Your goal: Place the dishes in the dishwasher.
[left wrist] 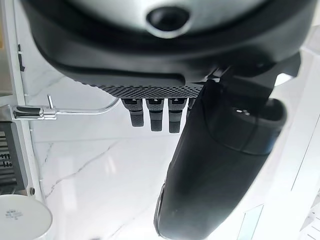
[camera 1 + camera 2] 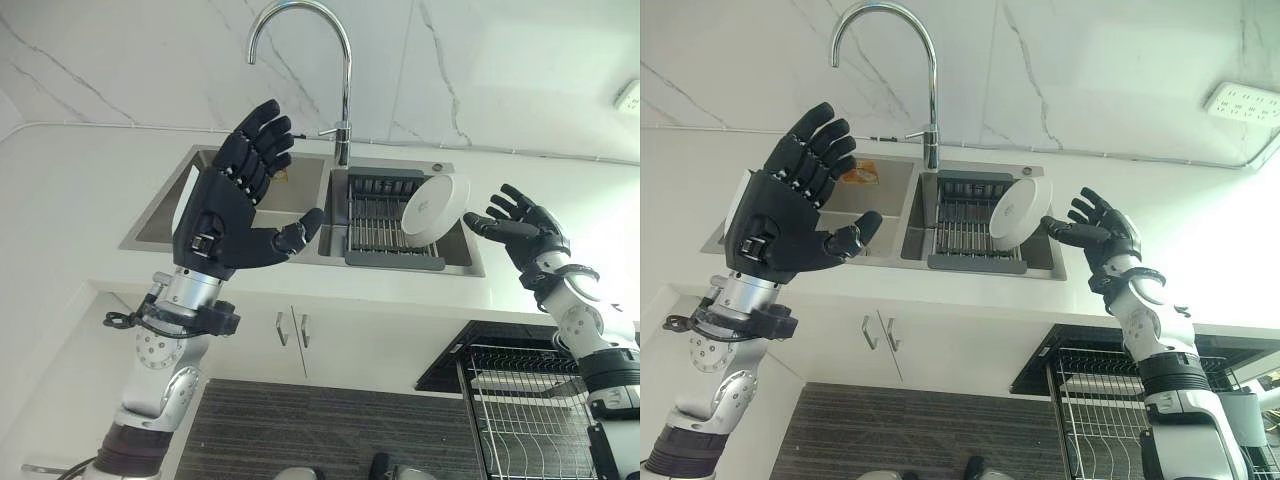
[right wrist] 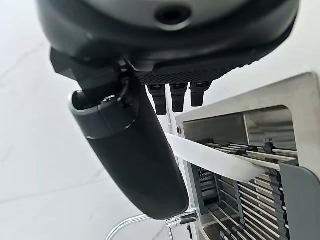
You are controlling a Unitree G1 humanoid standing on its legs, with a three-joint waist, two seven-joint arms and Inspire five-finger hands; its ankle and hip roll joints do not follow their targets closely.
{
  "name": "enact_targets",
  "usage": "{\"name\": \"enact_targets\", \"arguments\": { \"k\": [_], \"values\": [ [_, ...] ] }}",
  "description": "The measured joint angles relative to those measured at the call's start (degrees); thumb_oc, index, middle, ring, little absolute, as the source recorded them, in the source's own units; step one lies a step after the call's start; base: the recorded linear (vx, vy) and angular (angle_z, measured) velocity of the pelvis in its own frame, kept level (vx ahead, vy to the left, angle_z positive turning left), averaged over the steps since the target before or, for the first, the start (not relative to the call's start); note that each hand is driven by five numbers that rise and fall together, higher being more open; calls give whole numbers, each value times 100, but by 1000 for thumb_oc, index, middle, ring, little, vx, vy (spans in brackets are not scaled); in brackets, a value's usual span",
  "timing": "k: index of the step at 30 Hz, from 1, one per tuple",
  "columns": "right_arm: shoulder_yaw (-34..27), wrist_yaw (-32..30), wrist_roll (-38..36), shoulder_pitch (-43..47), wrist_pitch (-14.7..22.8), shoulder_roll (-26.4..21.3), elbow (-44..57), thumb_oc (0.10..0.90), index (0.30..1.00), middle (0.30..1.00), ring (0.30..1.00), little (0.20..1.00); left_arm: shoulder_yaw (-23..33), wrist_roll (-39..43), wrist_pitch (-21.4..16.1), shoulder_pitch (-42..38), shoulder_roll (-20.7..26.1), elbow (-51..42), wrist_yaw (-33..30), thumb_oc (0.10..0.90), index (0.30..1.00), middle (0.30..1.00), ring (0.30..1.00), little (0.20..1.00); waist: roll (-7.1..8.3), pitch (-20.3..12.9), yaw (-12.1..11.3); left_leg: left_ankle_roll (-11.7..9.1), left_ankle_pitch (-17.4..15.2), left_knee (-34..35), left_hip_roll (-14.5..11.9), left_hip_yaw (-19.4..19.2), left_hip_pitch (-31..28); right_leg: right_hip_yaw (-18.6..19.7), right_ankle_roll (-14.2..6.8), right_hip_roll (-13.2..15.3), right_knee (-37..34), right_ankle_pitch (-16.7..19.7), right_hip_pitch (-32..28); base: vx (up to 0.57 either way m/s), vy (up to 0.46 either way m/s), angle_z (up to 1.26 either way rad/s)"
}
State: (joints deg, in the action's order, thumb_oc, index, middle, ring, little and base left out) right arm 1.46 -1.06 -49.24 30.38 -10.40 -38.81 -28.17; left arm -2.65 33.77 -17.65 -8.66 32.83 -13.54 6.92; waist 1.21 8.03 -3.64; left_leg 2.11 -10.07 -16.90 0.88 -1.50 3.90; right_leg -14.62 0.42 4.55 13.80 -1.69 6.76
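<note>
Currently round white glossy plate (image 2: 435,208) leans upright in dark slotted rack (image 2: 385,225) inside brushed steel sink (image 2: 250,215); right hand (image 2: 520,232) spread just beside it, left hand (image 2: 232,205) spread, raised, empty.

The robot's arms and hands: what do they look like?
Both arms are silver-grey metal with round joint housings and black bands. The left hand and right hand are matte black, with segmented fingers and textured pads. Black cables loop at the left wrist.
</note>
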Motion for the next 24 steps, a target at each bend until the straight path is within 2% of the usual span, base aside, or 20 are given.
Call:
{"name": "enact_targets", "arguments": {
  "k": [8, 24],
  "values": [
    [1, 229, -329, 57, -120, -12, -266, 800, 900, 900, 900, 900, -1, 197, 6, -15, 16, 2, 2, 800, 900, 900, 900, 900, -1, -1, -121, -2, 2, 0, 12, 16, 2, -10, -2, 12, 0, -2, -7, -1, 0, 0],
    [21, 422, -505, 391, -239, -30, -603, 800, 900, 900, 900, 900, -2, 210, 8, -34, 59, 87, 14, 800, 900, 900, 900, 900, -1, -1, -156, -1, 3, 0, 22, 35, 2, -33, -5, 27, -1, -3, -22, 0, 0, 0]
  ]
}}
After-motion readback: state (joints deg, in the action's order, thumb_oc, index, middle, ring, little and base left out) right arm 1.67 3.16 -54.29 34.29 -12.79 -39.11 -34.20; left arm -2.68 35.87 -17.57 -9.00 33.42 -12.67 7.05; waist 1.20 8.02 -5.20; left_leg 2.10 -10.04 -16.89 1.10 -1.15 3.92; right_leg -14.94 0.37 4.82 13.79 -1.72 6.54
